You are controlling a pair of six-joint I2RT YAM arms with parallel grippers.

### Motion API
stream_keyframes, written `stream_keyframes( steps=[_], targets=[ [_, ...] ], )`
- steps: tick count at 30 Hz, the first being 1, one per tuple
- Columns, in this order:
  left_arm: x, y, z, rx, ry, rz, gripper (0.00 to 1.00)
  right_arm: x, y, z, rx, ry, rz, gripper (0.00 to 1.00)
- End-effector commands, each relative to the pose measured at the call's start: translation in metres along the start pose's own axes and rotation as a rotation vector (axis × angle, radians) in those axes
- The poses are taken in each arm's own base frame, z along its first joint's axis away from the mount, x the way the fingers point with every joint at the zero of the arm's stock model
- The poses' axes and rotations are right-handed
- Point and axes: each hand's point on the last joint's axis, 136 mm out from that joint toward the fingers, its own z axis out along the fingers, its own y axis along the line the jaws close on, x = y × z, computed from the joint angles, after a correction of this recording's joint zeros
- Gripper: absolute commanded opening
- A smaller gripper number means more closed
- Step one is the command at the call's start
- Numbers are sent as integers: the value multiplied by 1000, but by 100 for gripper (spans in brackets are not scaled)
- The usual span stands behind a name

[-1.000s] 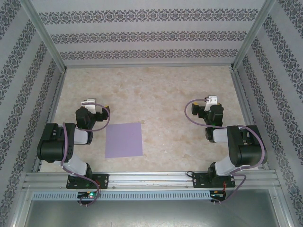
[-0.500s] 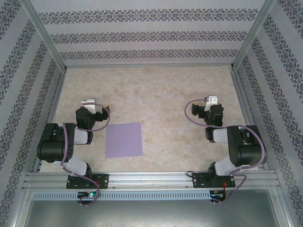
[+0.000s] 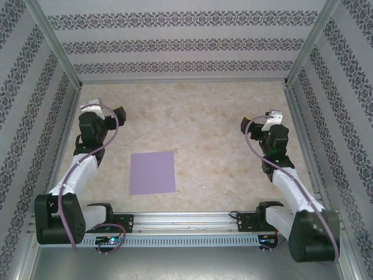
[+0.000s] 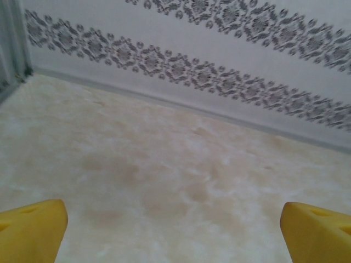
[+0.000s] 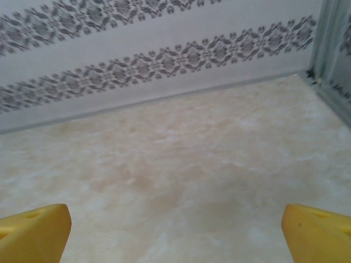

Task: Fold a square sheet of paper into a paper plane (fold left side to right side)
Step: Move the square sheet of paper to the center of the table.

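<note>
The left tool [image 3: 115,113] hangs over the surface [image 3: 198,116] beyond the far-left corner of the square sheet of paper [image 3: 152,172], well apart from it and near the left wall [image 3: 35,116]. Its yellow fingertips [image 4: 30,230] stand wide apart at the lower corners of the left wrist view, with bare marbled surface between them running up to the patterned back wall [image 4: 219,49]. The sheet lies flat and unfolded, its four edges straight. Its near edge sits just beyond the metal rail [image 3: 186,220], and a strip of bare surface separates its left edge from the left arm [image 3: 76,172]. To the right of the sheet a broad stretch of surface lies open, across to the right tool [image 3: 256,123], which hovers well to the right of the sheet and further back, near the right wall [image 3: 344,116]. Its fingertips [image 5: 33,233] are spread wide too, gripping nothing — open surface ahead reaches the back wall and the metal corner post [image 5: 329,38].
</note>
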Motion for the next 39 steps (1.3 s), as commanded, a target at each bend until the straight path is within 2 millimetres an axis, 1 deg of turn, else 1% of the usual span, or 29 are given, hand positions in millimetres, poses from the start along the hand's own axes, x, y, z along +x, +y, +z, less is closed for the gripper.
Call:
stream_keyframes(
  steps=[1,2,4,6,8,10,11,14,16,22,28,30,32,39],
  targets=[
    [96,-14,-21,46,444,-266,99,62,22,-23,-83,326,218,98],
    [105,-24,-26,89,495,-304,99,67,29,-28,-111,363,244,97],
    [130,-45,-40,154,622,-356,99,78,40,-39,-154,436,289,97],
    [153,-59,-55,170,723,-356,97,88,47,-48,-170,497,309,97],
    [175,-73,-68,187,813,-344,93,97,52,-56,-175,553,314,95],
    [194,-84,-77,199,879,-347,87,105,55,-60,-175,592,306,94],
    [206,-87,-81,198,912,-349,85,109,55,-62,-170,607,299,94],
    [232,-89,-86,168,980,-313,76,116,55,-65,-153,630,276,94],
    [244,-90,-87,157,1019,-303,72,119,54,-66,-141,638,269,94],
    [274,-103,-83,147,1109,-287,56,121,49,-69,-115,643,244,94],
    [296,-122,-74,145,1147,-283,48,123,43,-75,-91,634,225,94],
    [304,-131,-70,142,1155,-277,47,123,41,-77,-81,631,219,94],
    [312,-143,-66,144,1158,-262,47,124,39,-79,-72,629,209,94],
    [327,-193,-48,165,1129,-251,44,128,33,-83,-44,658,181,94]
  ],
)
